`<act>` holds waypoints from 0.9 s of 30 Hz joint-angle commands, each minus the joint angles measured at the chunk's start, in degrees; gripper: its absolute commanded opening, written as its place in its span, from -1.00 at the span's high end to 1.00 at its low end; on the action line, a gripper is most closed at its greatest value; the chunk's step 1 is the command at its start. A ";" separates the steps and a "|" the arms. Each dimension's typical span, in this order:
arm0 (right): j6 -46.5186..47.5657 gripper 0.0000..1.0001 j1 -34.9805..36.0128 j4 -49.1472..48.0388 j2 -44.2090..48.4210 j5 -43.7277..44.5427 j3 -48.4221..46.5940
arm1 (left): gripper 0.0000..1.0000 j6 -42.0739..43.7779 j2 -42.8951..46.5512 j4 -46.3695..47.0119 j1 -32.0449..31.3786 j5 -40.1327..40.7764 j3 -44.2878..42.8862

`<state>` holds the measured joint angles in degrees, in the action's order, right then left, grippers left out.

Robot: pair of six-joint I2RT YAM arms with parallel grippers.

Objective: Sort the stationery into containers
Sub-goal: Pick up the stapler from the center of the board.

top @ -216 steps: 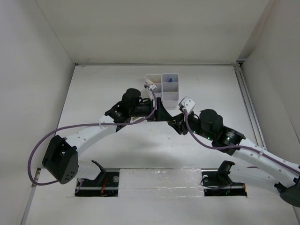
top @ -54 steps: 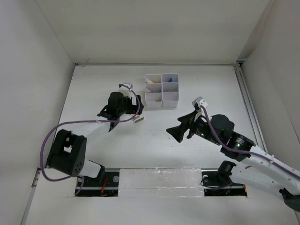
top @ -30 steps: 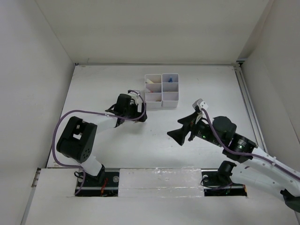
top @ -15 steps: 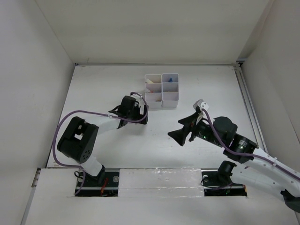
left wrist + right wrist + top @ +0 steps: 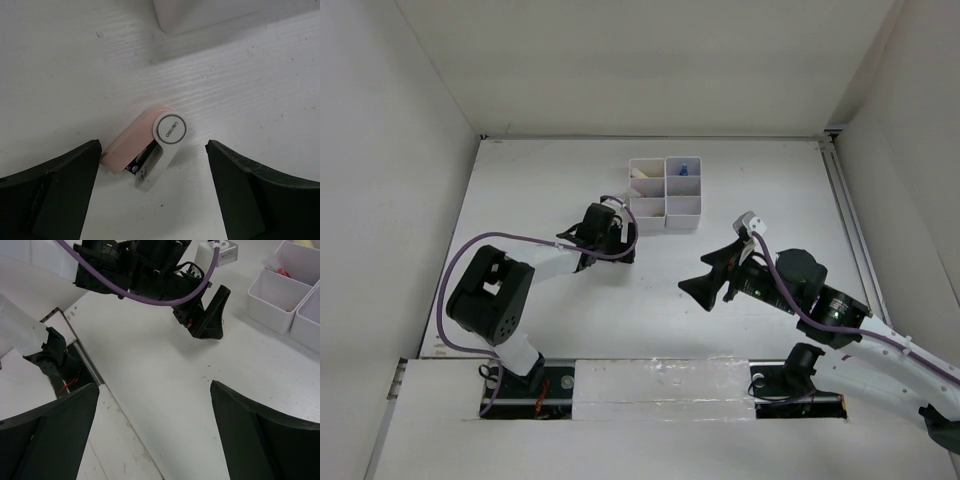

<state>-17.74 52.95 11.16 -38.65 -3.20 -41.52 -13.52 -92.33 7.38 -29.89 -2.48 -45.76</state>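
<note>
A small pink-and-white stationery piece [image 5: 150,146] with a round grey logo lies flat on the white table. My left gripper [image 5: 152,167] hangs over it, open, one dark finger on each side and neither touching it. From above, the left gripper [image 5: 617,241] hides the piece and sits just left of and nearer than the white containers [image 5: 665,193]. A blue-capped bottle [image 5: 684,170] stands in a back compartment. My right gripper [image 5: 706,288] is open and holds nothing, over bare table right of centre.
A corner of the containers [image 5: 210,12] shows at the top of the left wrist view. In the right wrist view the left gripper [image 5: 207,315] and the containers [image 5: 272,297] lie ahead. The taped front strip [image 5: 660,385] borders the near edge.
The left gripper has come well down and to the left, settling over the pink-and-white piece. The right arm has moved a little and opened its gripper.
</note>
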 commanded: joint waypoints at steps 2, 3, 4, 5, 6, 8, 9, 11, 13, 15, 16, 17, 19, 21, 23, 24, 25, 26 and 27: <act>0.25 -0.99 0.40 -0.44 0.60 1.35 -2.25 | -0.59 -1.16 -1.62 -2.63 -0.60 1.16 -1.79; 0.25 -0.99 0.40 -0.44 0.60 1.36 -2.25 | -0.54 -1.16 -1.62 -2.63 -0.61 1.16 -1.79; 0.25 -0.99 0.40 -0.44 0.60 1.36 -2.25 | -0.54 -1.16 -1.62 -2.63 -0.61 1.16 -1.79; 0.25 -0.99 0.40 -0.44 0.60 1.36 -2.25 | -0.54 -1.16 -1.62 -2.63 -0.61 1.16 -2.31; 0.25 -0.99 0.40 -0.44 0.60 1.36 -2.25 | -0.46 -1.16 -1.62 -2.63 -0.61 1.16 -2.32; 0.25 -0.99 0.40 -0.44 0.60 1.36 -2.25 | -0.46 -1.16 -1.62 -2.63 -0.61 1.16 -2.32; 0.25 -0.99 0.40 -0.44 0.60 1.36 -2.25 | -0.46 -1.16 -1.62 -2.63 -0.61 1.16 -2.32; 0.25 -0.99 0.40 -0.44 0.60 1.36 -2.78 | -0.37 -1.16 -1.62 -2.63 -0.61 0.55 -2.32; 0.25 -0.99 0.40 -0.44 0.60 1.36 -2.78 | -0.31 -1.16 -1.62 -3.24 -1.14 1.07 -2.32; -0.28 -0.99 0.40 -0.44 0.60 1.36 -2.78 | -0.25 -1.16 -2.23 -3.25 -1.66 1.07 -2.32; -0.28 -0.99 0.40 -0.44 0.60 1.36 -2.78 | -0.20 -1.16 -2.24 -3.25 -1.66 1.07 -2.32; -0.28 -0.99 0.40 -0.44 0.60 1.36 -2.78 | -0.09 -1.16 -2.24 -3.77 -1.66 1.07 -2.84; -0.28 -0.99 0.40 0.09 0.60 1.88 -2.78 | 0.03 -1.69 -2.76 -3.77 -1.66 1.07 -2.85; -0.28 -0.99 0.40 0.09 0.60 1.88 -3.30 | 0.18 -1.69 -2.76 -3.77 -1.66 1.07 -2.85; -0.28 -0.99 0.40 0.62 0.60 1.88 -3.31 | 0.23 -1.69 -3.38 -3.77 -1.66 1.07 -3.37; -0.28 -0.99 0.40 0.62 1.12 1.88 -3.31 | 0.25 -1.69 -4.07 -4.38 -1.66 1.07 -3.37; -0.28 -0.99 0.40 0.62 1.12 1.88 -3.31 | 0.25 -1.69 -4.08 -4.39 -1.66 1.07 -3.90; -0.28 -0.99 0.40 0.62 1.12 1.88 -3.31 | 0.29 -1.69 -4.60 -4.39 -1.66 1.07 -3.90; -0.28 -0.99 0.40 0.62 1.12 1.88 -3.31 | 0.31 -1.69 -5.22 -5.00 -1.66 1.07 -4.42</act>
<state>-17.78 52.97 12.47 -38.35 -1.96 -42.04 -14.57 -95.50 5.87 -31.18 -1.06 -48.80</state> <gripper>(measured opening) 0.993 0.366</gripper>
